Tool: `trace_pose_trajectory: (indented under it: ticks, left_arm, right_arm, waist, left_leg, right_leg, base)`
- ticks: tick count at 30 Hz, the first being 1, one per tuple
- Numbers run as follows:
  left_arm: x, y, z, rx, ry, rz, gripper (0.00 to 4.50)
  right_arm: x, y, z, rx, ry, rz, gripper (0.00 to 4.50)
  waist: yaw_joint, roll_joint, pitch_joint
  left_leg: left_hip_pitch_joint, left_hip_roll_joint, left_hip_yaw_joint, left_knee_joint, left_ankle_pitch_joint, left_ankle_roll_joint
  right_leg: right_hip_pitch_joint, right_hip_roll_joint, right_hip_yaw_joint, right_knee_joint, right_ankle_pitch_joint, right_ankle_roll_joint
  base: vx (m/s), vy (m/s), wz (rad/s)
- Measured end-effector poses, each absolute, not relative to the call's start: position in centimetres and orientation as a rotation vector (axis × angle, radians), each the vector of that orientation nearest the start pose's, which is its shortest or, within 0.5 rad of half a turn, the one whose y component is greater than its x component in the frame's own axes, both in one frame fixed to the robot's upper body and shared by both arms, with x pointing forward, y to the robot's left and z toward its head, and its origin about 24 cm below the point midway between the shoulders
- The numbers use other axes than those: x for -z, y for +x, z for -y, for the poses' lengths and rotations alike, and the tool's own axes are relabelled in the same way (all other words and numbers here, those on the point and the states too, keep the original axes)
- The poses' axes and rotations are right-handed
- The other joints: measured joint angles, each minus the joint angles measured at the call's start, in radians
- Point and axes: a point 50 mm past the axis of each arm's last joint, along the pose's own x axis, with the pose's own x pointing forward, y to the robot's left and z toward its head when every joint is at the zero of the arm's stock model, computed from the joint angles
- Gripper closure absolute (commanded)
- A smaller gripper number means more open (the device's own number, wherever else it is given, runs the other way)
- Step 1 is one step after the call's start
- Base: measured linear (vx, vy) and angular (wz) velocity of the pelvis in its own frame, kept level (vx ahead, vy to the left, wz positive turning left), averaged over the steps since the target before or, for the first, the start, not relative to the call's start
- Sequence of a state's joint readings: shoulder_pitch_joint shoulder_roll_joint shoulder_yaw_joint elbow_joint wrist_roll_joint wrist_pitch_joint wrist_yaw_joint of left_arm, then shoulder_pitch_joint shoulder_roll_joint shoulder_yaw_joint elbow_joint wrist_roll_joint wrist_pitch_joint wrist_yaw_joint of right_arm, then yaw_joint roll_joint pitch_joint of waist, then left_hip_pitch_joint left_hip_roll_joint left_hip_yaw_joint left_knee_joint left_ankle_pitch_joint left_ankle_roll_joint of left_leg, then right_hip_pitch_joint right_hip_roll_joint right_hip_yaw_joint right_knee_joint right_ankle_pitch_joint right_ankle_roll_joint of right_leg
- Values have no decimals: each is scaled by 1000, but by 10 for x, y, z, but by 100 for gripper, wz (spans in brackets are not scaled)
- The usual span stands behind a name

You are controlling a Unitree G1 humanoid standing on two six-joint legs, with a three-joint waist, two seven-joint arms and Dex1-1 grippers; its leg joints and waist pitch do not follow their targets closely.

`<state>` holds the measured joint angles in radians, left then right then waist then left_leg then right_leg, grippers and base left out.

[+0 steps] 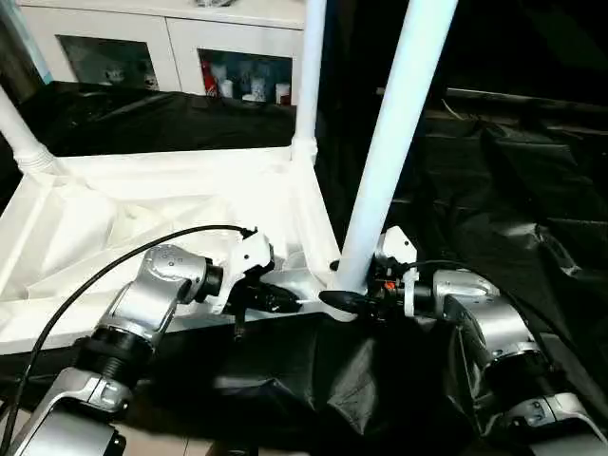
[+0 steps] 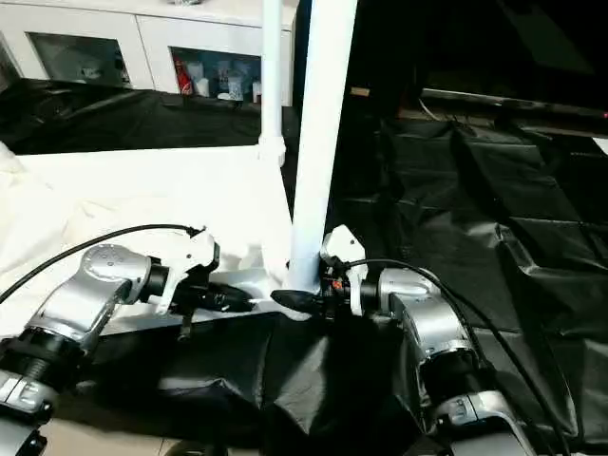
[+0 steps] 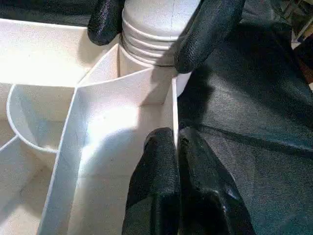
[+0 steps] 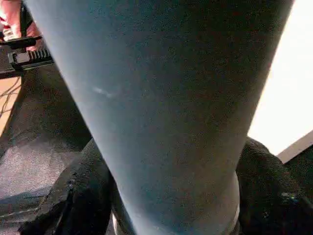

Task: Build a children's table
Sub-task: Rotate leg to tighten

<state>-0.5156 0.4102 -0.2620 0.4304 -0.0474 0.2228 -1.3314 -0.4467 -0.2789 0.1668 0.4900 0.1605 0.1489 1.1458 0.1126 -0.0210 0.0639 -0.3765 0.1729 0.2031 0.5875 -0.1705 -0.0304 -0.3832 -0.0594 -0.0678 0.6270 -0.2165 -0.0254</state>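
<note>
Upright now: three legs (image 1: 394, 142) (white) socketed in one tabletop (image 1: 142, 204).

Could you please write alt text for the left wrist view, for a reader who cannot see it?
The left gripper is shut on the rim wall of the upturned white tabletop. Just beyond, the right gripper straddles the ribbed base of a white leg standing in the corner socket, with black sheeting beside it.

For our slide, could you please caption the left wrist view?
Left gripper pinching the tabletop rim while the right gripper grasps the leg.
</note>
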Motion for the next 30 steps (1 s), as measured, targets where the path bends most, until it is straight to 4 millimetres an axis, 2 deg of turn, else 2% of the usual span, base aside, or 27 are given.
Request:
trace_pose_trajectory:
  ticks: [8, 13, 17, 21, 23, 25, 28, 30]
  left_arm:
    - [-55, 301, -138, 1387, 297, -472, 450]
    - [-54, 327, -117, 1180, 298, -436, 450]
    - [-55, 337, -104, 1101, 294, -421, 450]
    - [-55, 341, -95, 1063, 288, -416, 450]
    - [-55, 341, -95, 1061, 288, -416, 450]
    - [-55, 341, -97, 1063, 296, -414, 450]
    - [-55, 339, -102, 1090, 307, -406, 450]
    - [-54, 338, -105, 1103, 310, -404, 450]
  right_arm:
    - [-37, 299, 120, -1194, -42, -312, 175]
    - [-35, 329, 110, -792, 3, -292, 176]
    - [-37, 341, 105, -612, 42, -288, 177]
    - [-37, 347, 102, -522, 61, -289, 177]
    - [-36, 347, 101, -521, 59, -279, 107]
    - [-37, 346, 100, -541, 65, -277, 105]
    - [-36, 343, 100, -600, 48, -274, 64]
    - [-37, 341, 100, -642, 31, -274, 58]
  waist:
    - [-3, 0, 0]
    - [-24, 0, 0]
    - [-25, 1, -1]
    - [-25, 3, -2]
    - [-24, 3, -2]
    - [-24, 3, -2]
    - [-29, 3, -2]
    - [-29, 3, -2]
  left_leg:
    - [1, 0, 0, 1, 0, 0]
    - [2, -1, 0, 3, 0, -1]
    - [1, -1, 0, 0, 0, 0]
    - [1, -1, 1, -2, 0, 0]
    - [1, -1, 1, -2, 0, 0]
    - [1, -1, 1, -1, 0, 0]
    - [1, 0, 1, -1, 0, 0]
    - [2, 0, 1, -2, 0, 0]
  right_leg:
    - [0, 0, 0, 0, 0, 0]
    - [2, 0, 1, 1, 2, -2]
    - [0, 0, 1, 0, 1, -1]
    - [0, 0, 1, -1, 1, -1]
    - [0, 0, 1, -1, 1, -1]
    - [0, 0, 1, -1, 1, -1]
    - [0, 0, 1, -1, 1, 0]
    - [0, 0, 1, -1, 1, 0]
  base:
    - [0, 0, 0]
    - [0, 0, 0]
    - [0, 0, 0]
    - [0, 0, 0]
    - [0, 0, 0]
    - [0, 0, 0]
    - [0, 0, 0]
    - [0, 0, 0]
